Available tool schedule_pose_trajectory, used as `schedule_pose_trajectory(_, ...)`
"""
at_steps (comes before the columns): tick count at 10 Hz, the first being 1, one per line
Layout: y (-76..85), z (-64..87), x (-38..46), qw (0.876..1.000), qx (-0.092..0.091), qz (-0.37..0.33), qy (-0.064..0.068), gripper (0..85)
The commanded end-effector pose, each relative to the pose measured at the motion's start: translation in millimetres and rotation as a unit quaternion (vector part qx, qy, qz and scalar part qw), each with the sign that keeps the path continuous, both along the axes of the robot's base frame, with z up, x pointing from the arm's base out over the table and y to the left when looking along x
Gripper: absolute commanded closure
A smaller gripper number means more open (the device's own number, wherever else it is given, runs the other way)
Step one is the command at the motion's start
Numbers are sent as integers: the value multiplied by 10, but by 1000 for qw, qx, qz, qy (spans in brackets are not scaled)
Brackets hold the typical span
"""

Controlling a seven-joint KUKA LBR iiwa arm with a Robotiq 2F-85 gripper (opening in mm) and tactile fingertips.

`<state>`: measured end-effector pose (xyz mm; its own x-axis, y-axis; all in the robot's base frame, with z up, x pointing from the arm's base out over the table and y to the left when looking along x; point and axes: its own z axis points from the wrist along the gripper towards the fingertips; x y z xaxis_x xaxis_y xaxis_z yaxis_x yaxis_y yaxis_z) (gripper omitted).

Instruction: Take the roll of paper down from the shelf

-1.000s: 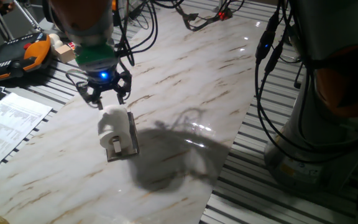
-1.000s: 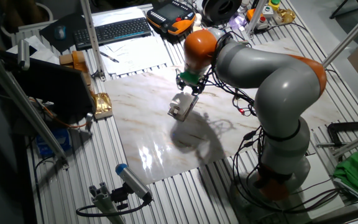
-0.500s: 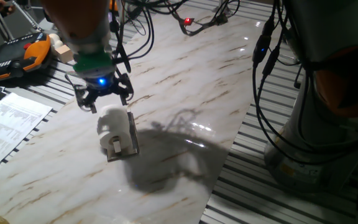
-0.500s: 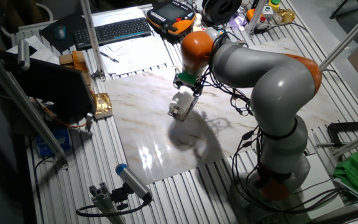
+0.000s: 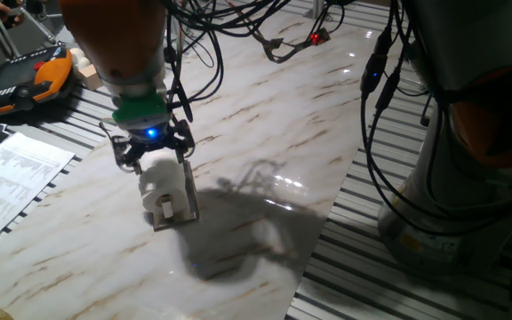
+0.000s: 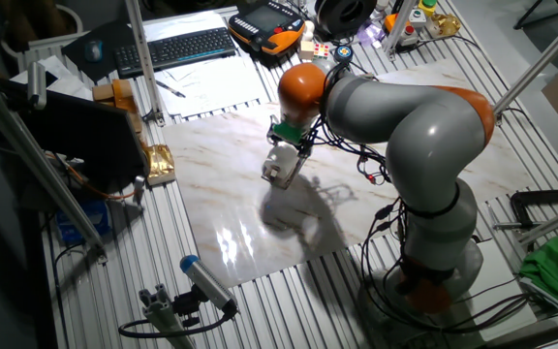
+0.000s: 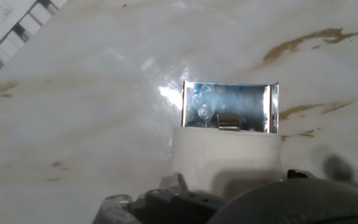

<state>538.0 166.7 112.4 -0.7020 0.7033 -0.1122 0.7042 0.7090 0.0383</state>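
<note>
The white roll of paper point(image 5: 156, 188) sits on the silvery peg of the shelf point(image 5: 188, 190), a small shiny plate standing on the marble board point(image 5: 265, 116). My gripper point(image 5: 155, 159) hangs right over the roll's top, fingers spread to either side of it, open and empty. In the other fixed view the gripper point(image 6: 286, 146) is just above the roll point(image 6: 278, 166). In the hand view the roll point(image 7: 225, 155) fills the lower middle, and the shelf's silvery bracket point(image 7: 230, 106) shows beyond it. My fingertips are hidden there.
Printed paper sheets point(image 5: 12, 178) lie left of the board, and an orange teach pendant point(image 5: 27, 78) lies at the far left. Cables point(image 5: 385, 71) hang by the arm's base point(image 5: 469, 178) on the right. A keyboard point(image 6: 177, 47) lies beyond the board.
My gripper has come down and slightly right, from a little above the roll, and has opened around its top. The roll and the shelf have not moved.
</note>
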Motion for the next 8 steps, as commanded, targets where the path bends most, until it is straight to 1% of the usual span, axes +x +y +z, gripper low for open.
schedule_pose_trajectory(1,21,-26,4,1000,-3,-1,0,0)
schedule_pose_trajectory(3,53,-83,12,1000,-7,1,0,0)
schedule_pose_trajectory(5,42,-107,22,1000,-1,2,5,0)
schedule_pose_trajectory(8,38,-165,33,1000,2,2,4,0)
